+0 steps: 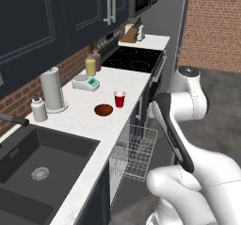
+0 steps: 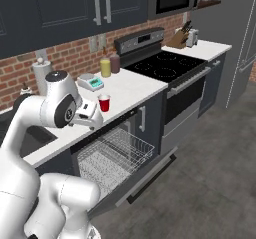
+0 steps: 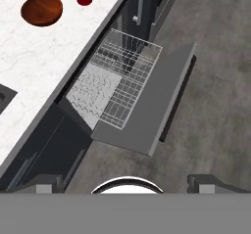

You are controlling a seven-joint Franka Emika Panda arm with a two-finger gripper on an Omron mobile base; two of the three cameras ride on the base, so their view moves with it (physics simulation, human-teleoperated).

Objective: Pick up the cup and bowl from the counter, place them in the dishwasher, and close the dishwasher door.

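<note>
The red cup (image 1: 120,99) with white rim stands beside the shallow brown bowl (image 1: 103,109) on the white counter (image 1: 89,120); the fingers (image 3: 44,183) are wide open.

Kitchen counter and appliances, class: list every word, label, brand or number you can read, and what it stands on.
No readable text.
Scale: teal display, too blurred to read.
Stove: back-panel marks too small to read.
Cup, bowl, dishwasher door: plain.

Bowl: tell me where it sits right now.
In the left base view the bowl rests on the counter near its front edge, just left of the cup and above the pulled-out dishwasher rack.
</note>
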